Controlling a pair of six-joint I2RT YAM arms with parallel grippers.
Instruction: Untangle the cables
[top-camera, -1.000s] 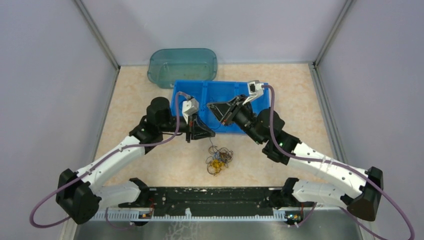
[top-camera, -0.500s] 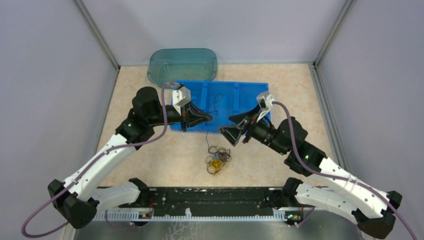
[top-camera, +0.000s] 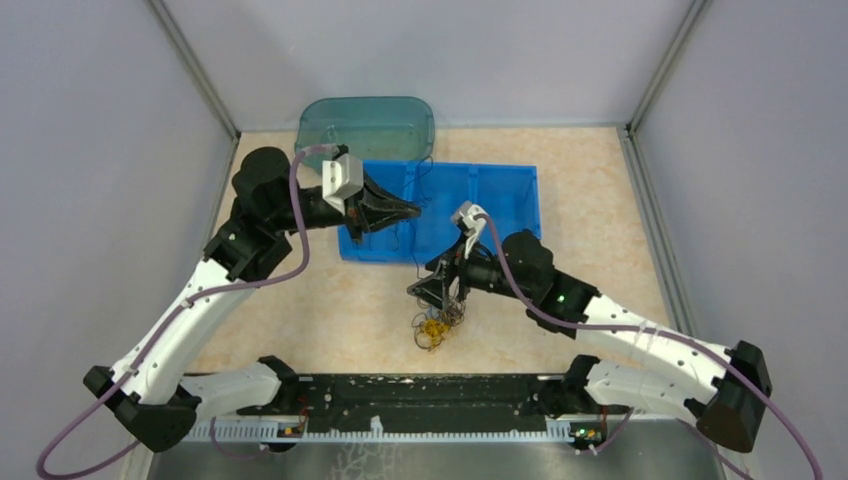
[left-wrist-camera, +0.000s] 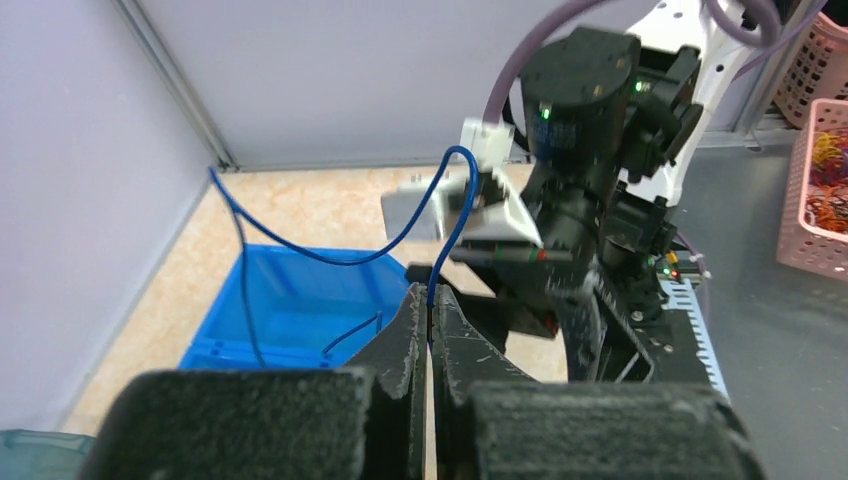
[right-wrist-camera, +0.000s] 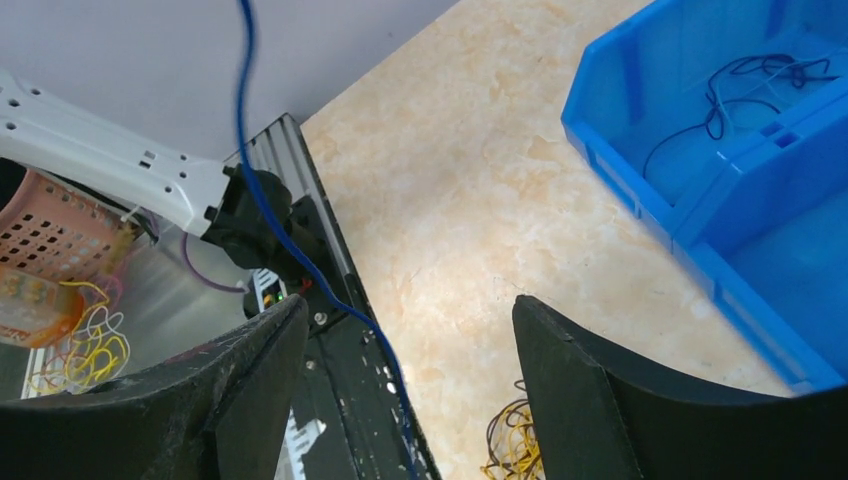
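The cables lie mostly as a small clump (top-camera: 437, 325) of yellow and dark loops on the surface (top-camera: 300, 310), near the middle and just in front of the arm bases. One blue cable (left-wrist-camera: 330, 261) is lifted clear of it. The left hand (left-wrist-camera: 428, 296) is clamped tight on this cable, raised over the left part of the blue bin (top-camera: 500, 175). From the pinch the cable arcs up and trails off to the left, with another stretch hanging down toward the surface. A few dark cables (right-wrist-camera: 740, 75) already lie inside the bin. The right hand (right-wrist-camera: 405, 310) is held well above the surface, just on the far side of the clump, with its fingers spread wide and holding nothing. The blue cable passes down between them, and whether its lower end is caught in the clump cannot be told. The step in hand looks like pulling this single strand free and carrying it to the bin. The next move probably calls for the right hand to close on the hanging stretch or pin the clump, so the left can draw the strand out without dragging the other loops along. A teal tub (top-camera: 365, 130) sits just beyond the bin. No brand, label or writing can be read anywhere.
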